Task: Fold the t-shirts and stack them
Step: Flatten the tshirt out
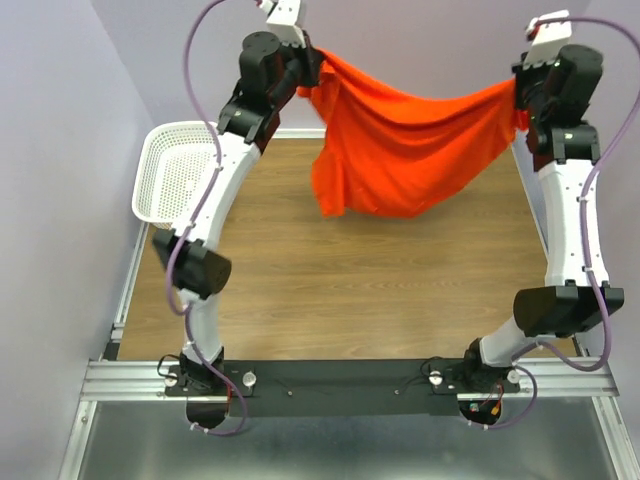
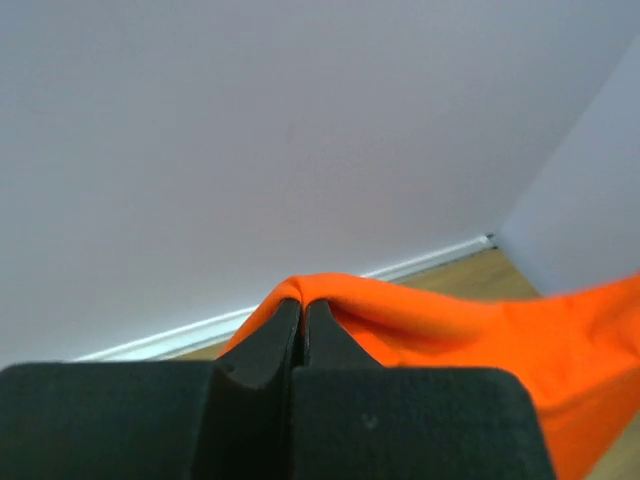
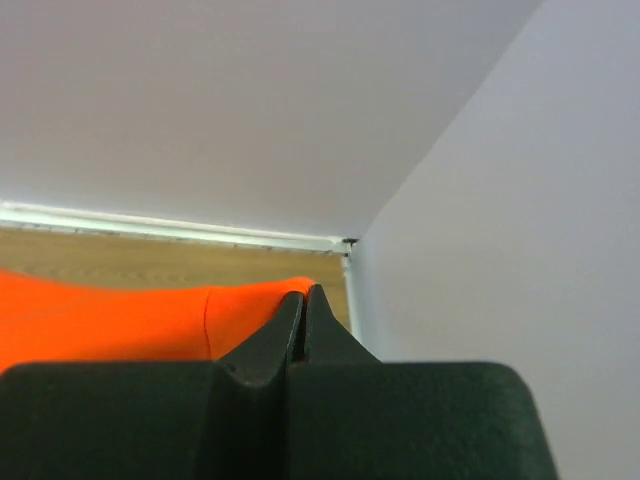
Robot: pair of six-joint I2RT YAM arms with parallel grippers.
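Note:
One bright orange-red t-shirt (image 1: 400, 140) hangs in the air above the far part of the wooden table, stretched between both grippers and sagging in the middle. My left gripper (image 1: 305, 78) is shut on its left upper edge; in the left wrist view the fabric (image 2: 480, 335) folds over the closed fingertips of the left gripper (image 2: 303, 305). My right gripper (image 1: 520, 95) is shut on the shirt's right upper edge; the right wrist view shows the cloth (image 3: 120, 320) pinched at the tips of the right gripper (image 3: 304, 292). No tag shows.
A white perforated plastic basket (image 1: 170, 175) sits at the table's far left edge, beside the left arm. Purple walls close in behind and on both sides. The wooden tabletop (image 1: 350, 290) lies below the hanging shirt.

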